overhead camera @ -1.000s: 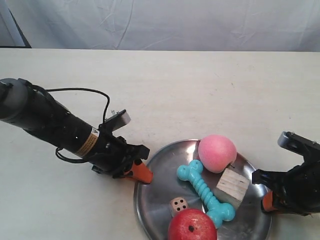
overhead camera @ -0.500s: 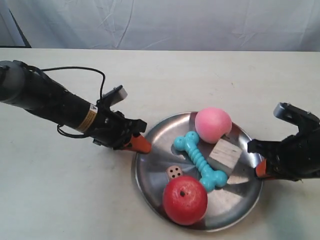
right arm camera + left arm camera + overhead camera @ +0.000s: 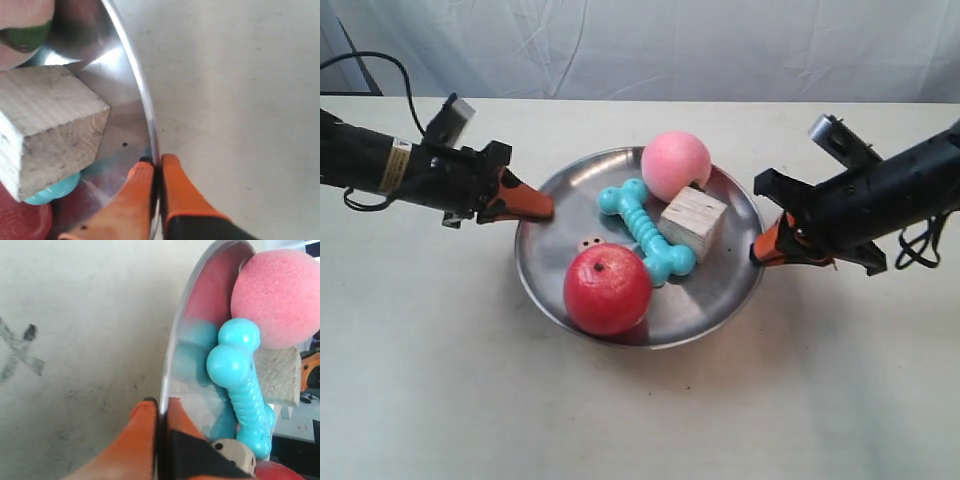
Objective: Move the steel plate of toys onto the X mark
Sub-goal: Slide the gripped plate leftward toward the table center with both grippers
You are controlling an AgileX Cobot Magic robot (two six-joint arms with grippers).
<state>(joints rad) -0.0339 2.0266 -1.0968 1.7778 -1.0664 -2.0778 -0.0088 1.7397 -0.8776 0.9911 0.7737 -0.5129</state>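
The left gripper [image 3: 532,206], on the black arm reaching in from the left of the worktop [image 3: 440,380], was clamped on the left rim of the steel plate [image 3: 720,285]. The left wrist view showed its orange fingers [image 3: 142,440] pinching the thin metal edge [image 3: 175,355] from either side. In that same view the X mark [image 3: 20,350] lay on bare worktop outside the plate, near the rim but clear of it and of the gripper. The exterior view did not show the mark.

The plate hung above the worktop between the two arms, carrying all five toys. The small tan die [image 3: 588,243] lay nearest the left gripper, touching the red apple [image 3: 607,289] at the plate's near edge. The turquoise bone [image 3: 645,232] ran diagonally across the middle. The pink ball [image 3: 676,165] sat at the far rim, and the wooden cube [image 3: 693,222] lay just right of the bone.

On the right, the right gripper [image 3: 766,246] was closed on the opposite rim. Its wrist view showed both orange fingertips [image 3: 140,175] pressed against the plate's edge [image 3: 135,80], with the cube [image 3: 45,125] just inside. White cloth [image 3: 670,45] hung behind the worktop.
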